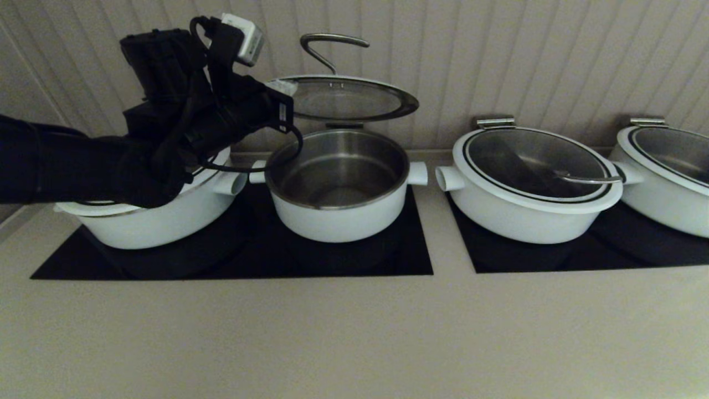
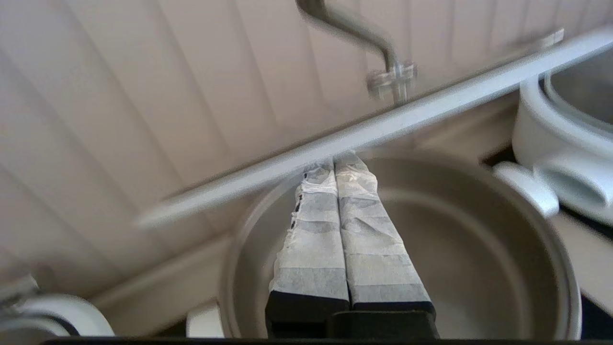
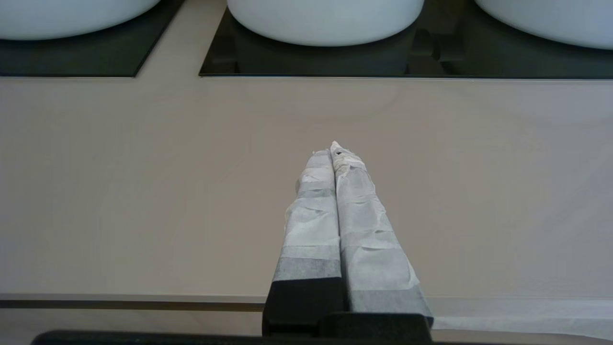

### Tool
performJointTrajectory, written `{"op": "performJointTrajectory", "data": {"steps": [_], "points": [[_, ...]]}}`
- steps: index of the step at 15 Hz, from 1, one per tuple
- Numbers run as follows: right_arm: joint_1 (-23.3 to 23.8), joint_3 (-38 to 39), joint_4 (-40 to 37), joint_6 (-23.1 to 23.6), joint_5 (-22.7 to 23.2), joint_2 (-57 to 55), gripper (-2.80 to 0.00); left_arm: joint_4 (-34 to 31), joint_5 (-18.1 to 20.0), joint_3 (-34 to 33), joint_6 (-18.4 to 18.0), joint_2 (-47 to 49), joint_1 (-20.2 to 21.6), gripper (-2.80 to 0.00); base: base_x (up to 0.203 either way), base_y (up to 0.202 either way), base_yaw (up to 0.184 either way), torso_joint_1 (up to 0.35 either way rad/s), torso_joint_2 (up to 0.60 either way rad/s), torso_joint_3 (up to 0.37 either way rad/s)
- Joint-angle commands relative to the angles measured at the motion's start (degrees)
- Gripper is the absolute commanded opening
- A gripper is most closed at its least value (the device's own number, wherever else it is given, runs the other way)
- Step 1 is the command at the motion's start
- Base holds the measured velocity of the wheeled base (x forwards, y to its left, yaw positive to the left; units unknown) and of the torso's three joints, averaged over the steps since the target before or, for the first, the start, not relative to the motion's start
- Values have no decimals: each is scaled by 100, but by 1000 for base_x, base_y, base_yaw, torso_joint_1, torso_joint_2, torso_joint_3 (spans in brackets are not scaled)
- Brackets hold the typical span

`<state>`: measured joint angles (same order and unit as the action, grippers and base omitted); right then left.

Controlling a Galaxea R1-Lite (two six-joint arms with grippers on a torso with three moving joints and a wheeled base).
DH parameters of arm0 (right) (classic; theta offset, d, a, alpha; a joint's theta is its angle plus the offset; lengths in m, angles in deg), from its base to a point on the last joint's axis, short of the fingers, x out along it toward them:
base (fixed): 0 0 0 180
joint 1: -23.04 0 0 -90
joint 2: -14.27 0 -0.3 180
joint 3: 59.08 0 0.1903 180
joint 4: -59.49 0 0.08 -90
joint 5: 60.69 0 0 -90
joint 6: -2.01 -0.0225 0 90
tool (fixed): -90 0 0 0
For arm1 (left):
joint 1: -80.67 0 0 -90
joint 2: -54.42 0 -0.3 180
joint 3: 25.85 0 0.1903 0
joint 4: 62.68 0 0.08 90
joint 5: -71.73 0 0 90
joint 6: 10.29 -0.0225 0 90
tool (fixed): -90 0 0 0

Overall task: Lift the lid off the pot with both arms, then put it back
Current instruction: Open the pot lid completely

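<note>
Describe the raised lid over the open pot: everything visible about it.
The lid is a round glass disc with a white rim, a dark metallic-looking edge on the near side and a curved steel bar handle on top. It stands tipped up on the hinge at the back of the open pot. The left hand's taped fingers are shut on each other, their tips at the lid's edge. Nothing else but the hinge visibly touches it.

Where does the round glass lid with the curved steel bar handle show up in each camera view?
Head view: round glass lid upper centre, tipped up on its hinge at the back of the open white pot, the left pincer's shut tips at its edge.
Left wrist view: lid rim crosses diagonally at the pincer's tips.
Right wrist view: not in it.
Shared landmark: the open pot's steel inside.
</note>
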<state>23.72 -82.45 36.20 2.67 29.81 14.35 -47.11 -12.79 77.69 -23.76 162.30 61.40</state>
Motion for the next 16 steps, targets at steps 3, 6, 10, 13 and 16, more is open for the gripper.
{"op": "performJointTrajectory", "data": {"steps": [3, 6, 10, 13, 16], "points": [[2, 0, 1, 4, 3, -7, -280, 515, 5, 127, -16, 87, 2, -280, 0, 0, 0, 0, 0, 0], [2, 0, 1, 4, 3, -7, -280, 657, -12, 87, -15, 175, 2, -280, 0, 0, 0, 0, 0, 0], [2, 0, 1, 4, 3, -7, -280, 668, -12, 113, -24, 365, 2, -280, 0, 0, 0, 0, 0, 0], [2, 0, 1, 4, 3, -7, -280, 668, -12, 122, -24, 504, 2, -280, 0, 0, 0, 0, 0, 0], [2, 0, 2, 4, 3, -7, -280, 668, -12, 296, -24, 617, 2, -280, 0, 0, 0, 0, 0, 0]]}}
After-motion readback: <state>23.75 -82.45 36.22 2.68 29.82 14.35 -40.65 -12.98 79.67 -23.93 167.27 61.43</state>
